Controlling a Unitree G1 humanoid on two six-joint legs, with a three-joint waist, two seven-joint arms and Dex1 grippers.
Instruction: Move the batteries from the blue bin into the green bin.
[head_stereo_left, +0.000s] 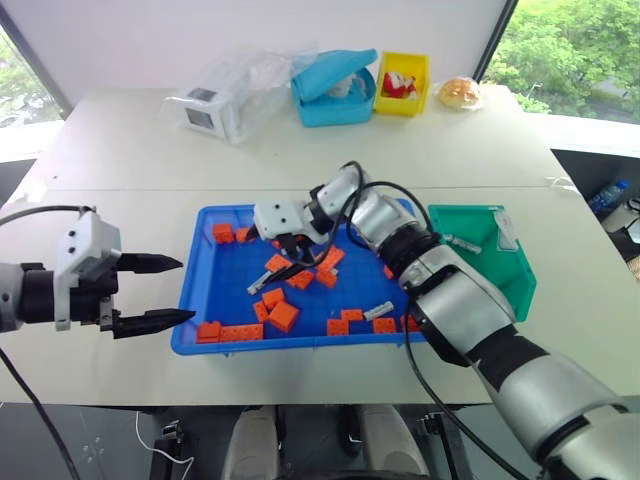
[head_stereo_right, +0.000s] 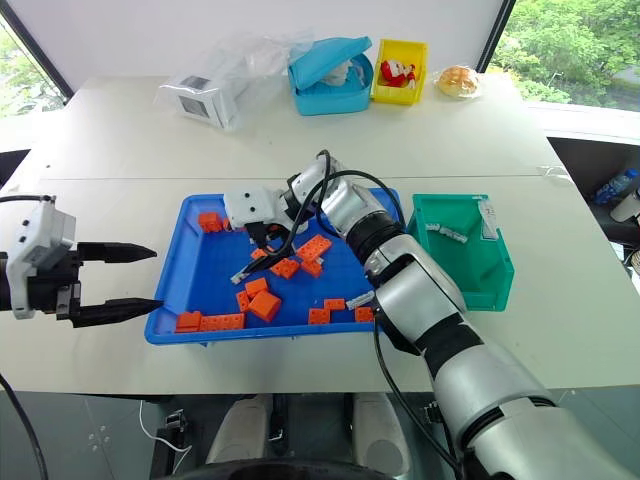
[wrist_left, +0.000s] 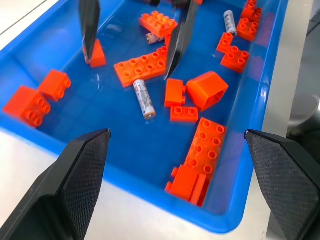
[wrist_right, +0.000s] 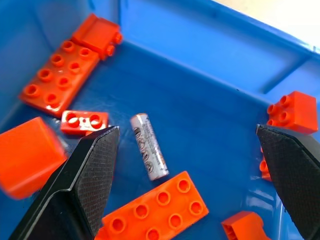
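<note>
R gripper (head_stereo_left: 292, 243), jaws spread wide, hangs over a battery (head_stereo_left: 258, 283) among orange bricks (head_stereo_left: 283, 316) in blue bin (head_stereo_left: 205, 345), prob. to straddle it; L gripper (head_stereo_left: 160, 293) idles released left of bin; green bin (head_stereo_left: 515, 290) at right holds a battery.

White table (head_stereo_left: 130, 160) carries blue bin (head_stereo_left: 200, 335), green bin (head_stereo_left: 515, 285)

bright blue bin (head_stereo_left: 195, 340), orange bricks (head_stereo_left: 283, 315), teal-green bin (head_stereo_left: 520, 285), silver batteries (wrist_left: 144, 98).
</note>
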